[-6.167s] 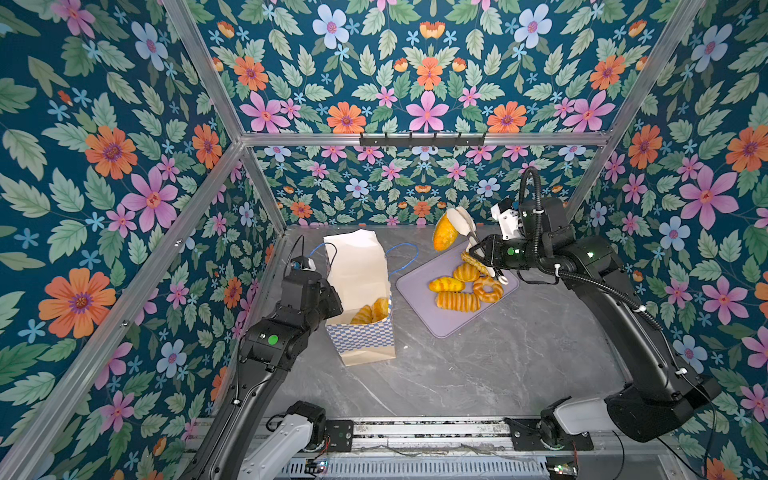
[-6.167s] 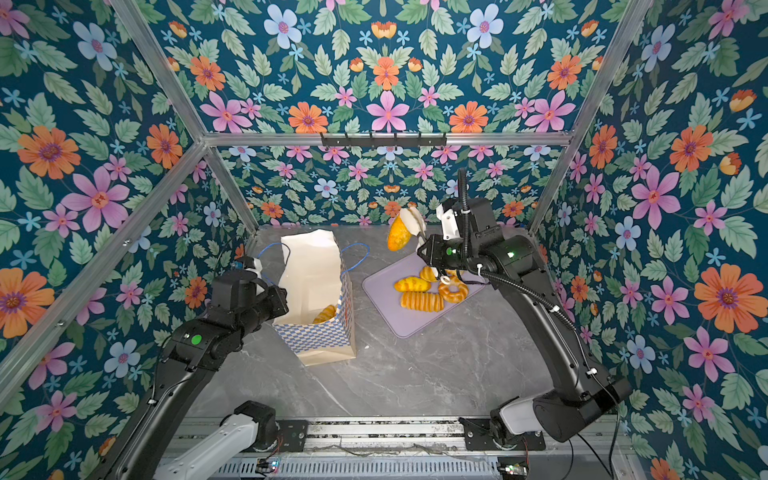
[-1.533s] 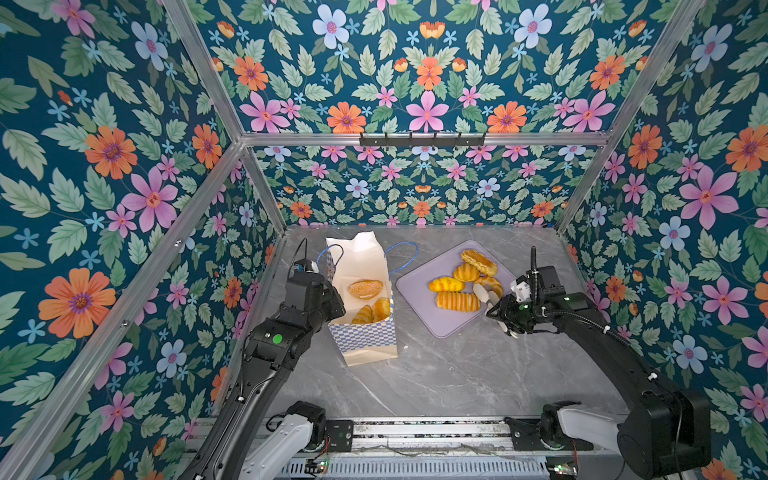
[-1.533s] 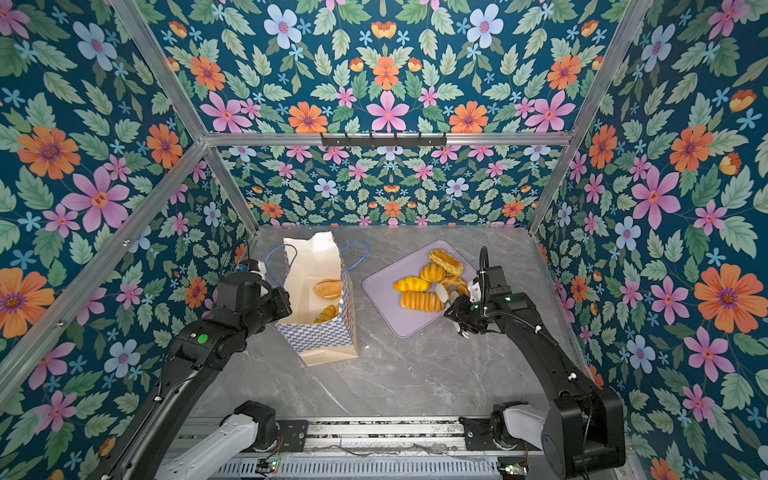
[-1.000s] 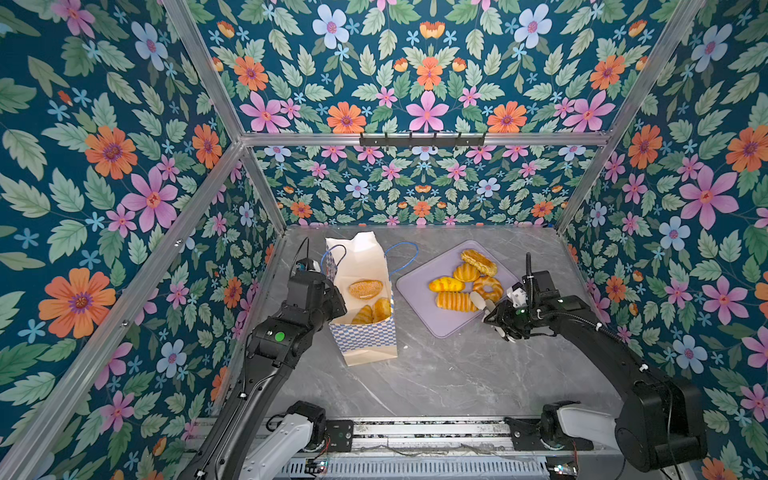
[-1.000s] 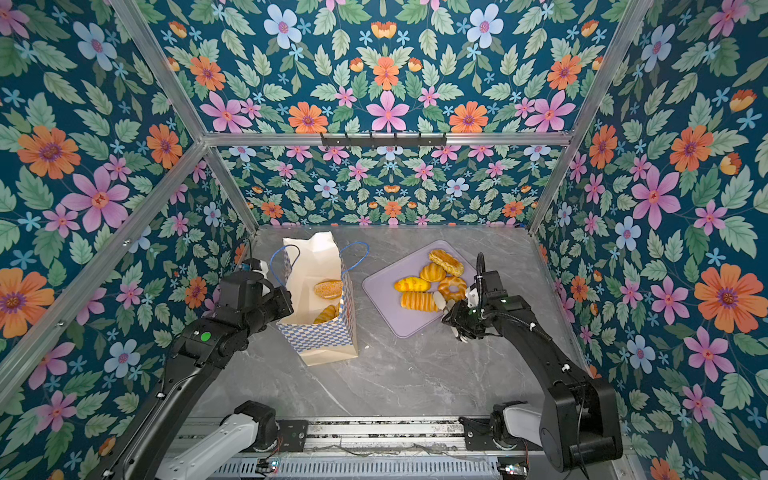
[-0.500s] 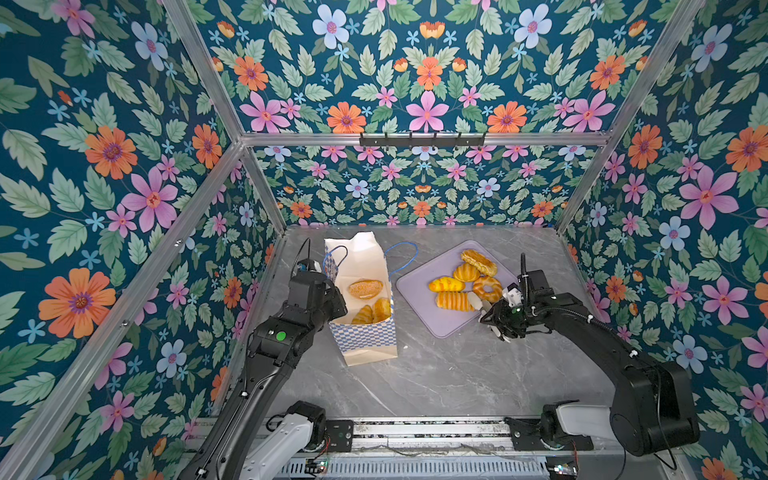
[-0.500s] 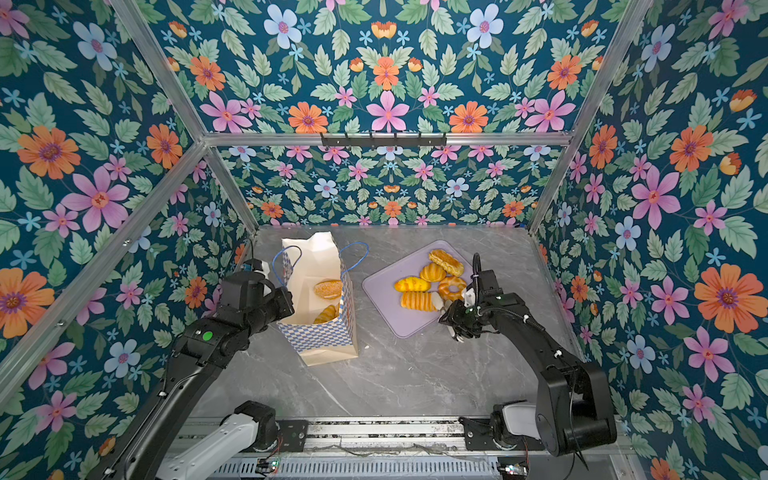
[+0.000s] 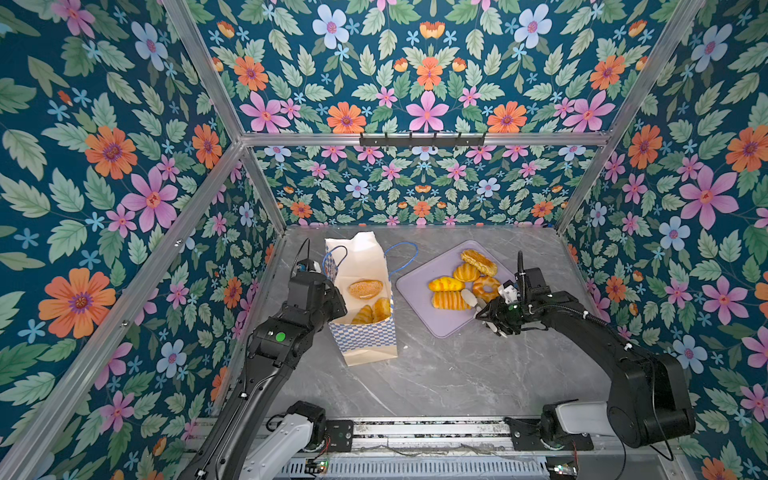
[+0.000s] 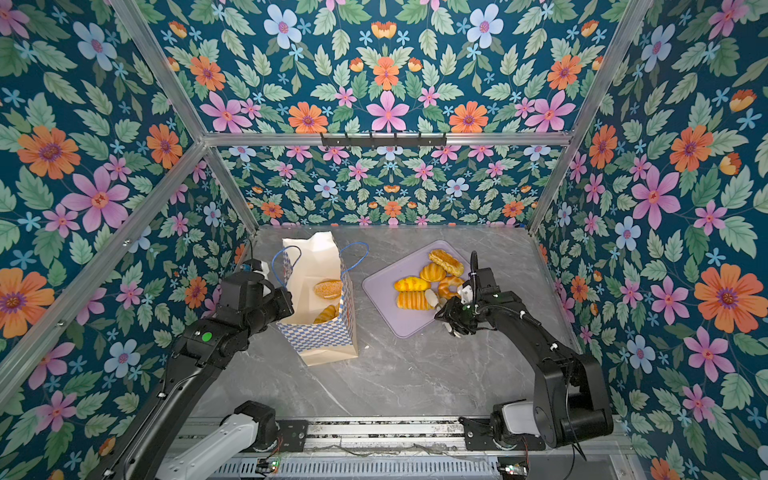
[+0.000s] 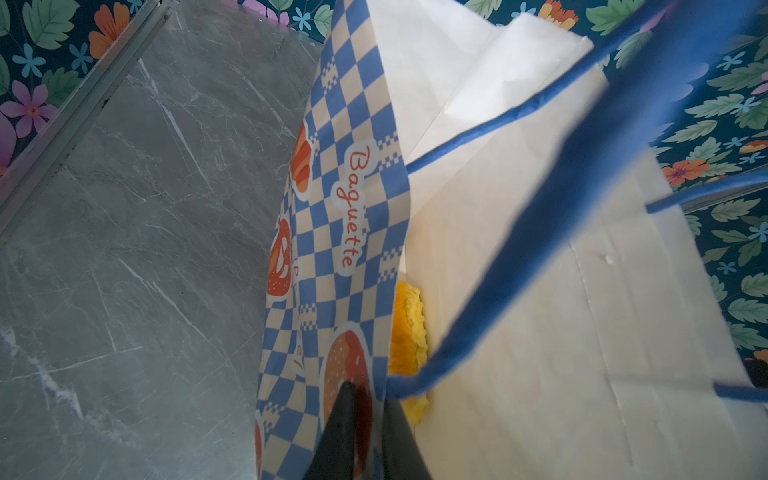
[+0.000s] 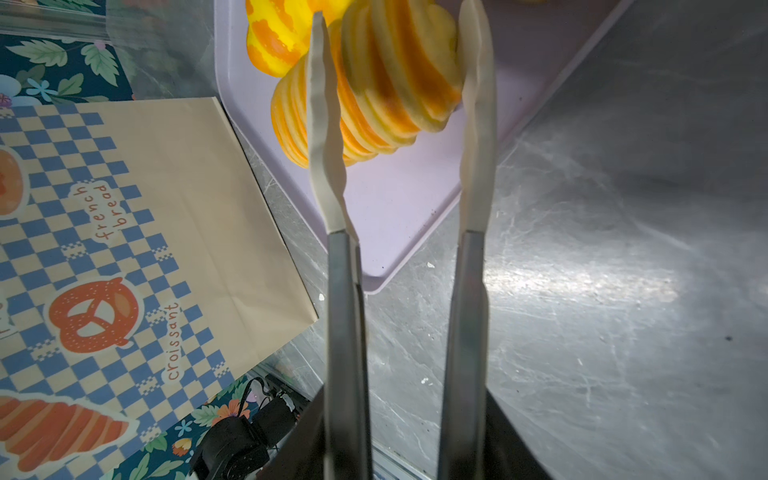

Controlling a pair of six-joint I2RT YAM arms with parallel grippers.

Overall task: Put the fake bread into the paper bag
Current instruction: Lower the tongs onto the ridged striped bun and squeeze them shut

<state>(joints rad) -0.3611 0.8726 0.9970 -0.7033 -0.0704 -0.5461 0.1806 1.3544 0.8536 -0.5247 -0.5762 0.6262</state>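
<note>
paper bag (image 9: 365,332): upright, left of centre; three fake bread (image 9: 365,288) pieces held inside.
tray (image 9: 449,322): right of centre; five more pieces laid out.
left gripper (image 11: 370,395): pinched on bag rim.
right gripper (image 12: 392,12): part open around ribbed loaf (image 12: 399,83) over tray.

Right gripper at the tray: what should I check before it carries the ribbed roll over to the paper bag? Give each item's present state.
1. Right gripper closed on the ribbed roll, a finger on each side: not closed yet.
2. Roll lifted clear of the lavender tray: not yet.
3. Left gripper pinching the paper bag wall: ok.
4. Bag upright, mouth open: ok.
5. Room above the bread already inside: ok.
</note>
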